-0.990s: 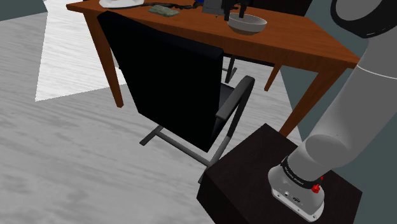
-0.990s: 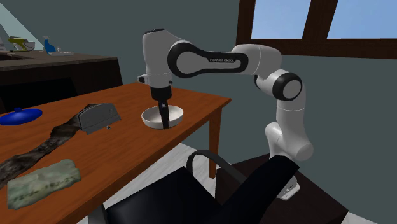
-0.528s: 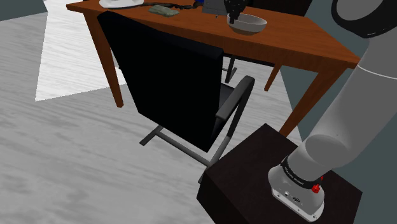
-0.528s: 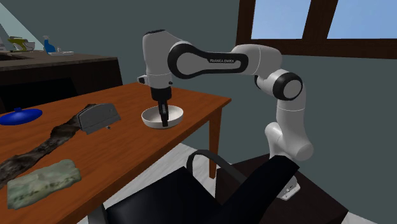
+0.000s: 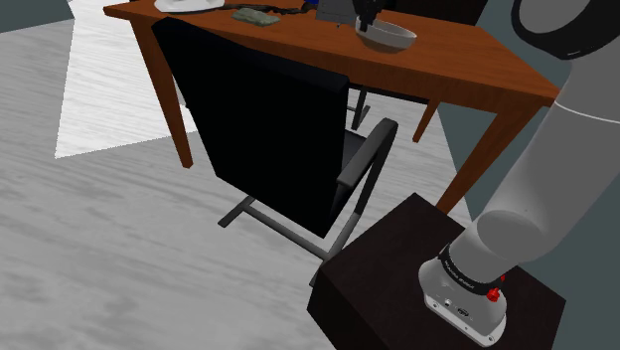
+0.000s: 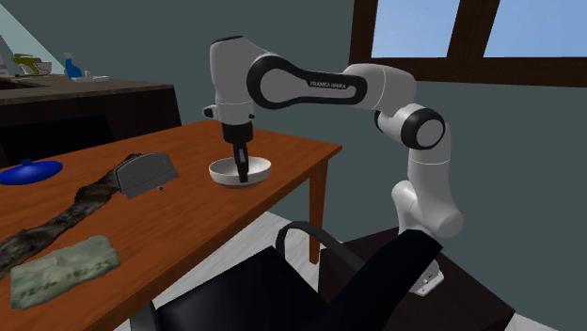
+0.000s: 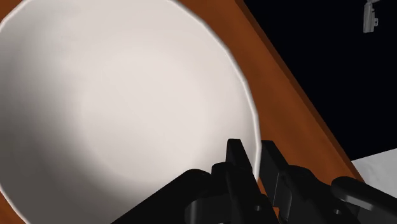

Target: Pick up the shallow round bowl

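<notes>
The shallow round white bowl point(image 5: 394, 37) point(image 6: 224, 170) point(image 7: 114, 102) is on the brown wooden table point(image 5: 447, 60) point(image 6: 188, 216), near the corner closest to the arm. My black gripper point(image 5: 367, 22) point(image 6: 243, 175) point(image 7: 257, 160) comes down from above and is shut on the bowl's rim. In the wrist view one finger is inside the rim and the other outside it. Whether the bowl still touches the tabletop I cannot tell.
A black armchair point(image 5: 268, 129) point(image 6: 310, 273) stands between the stand point(image 5: 397, 268) and the table. On the table lie a grey boxy object point(image 6: 146, 174), a blue lid point(image 6: 28, 171), a dark strip of cloth point(image 6: 56, 221) and a greenish pad point(image 6: 61, 263).
The fingers went from open around the rim to shut on it. The hand and bowl have since shifted slightly upward.
</notes>
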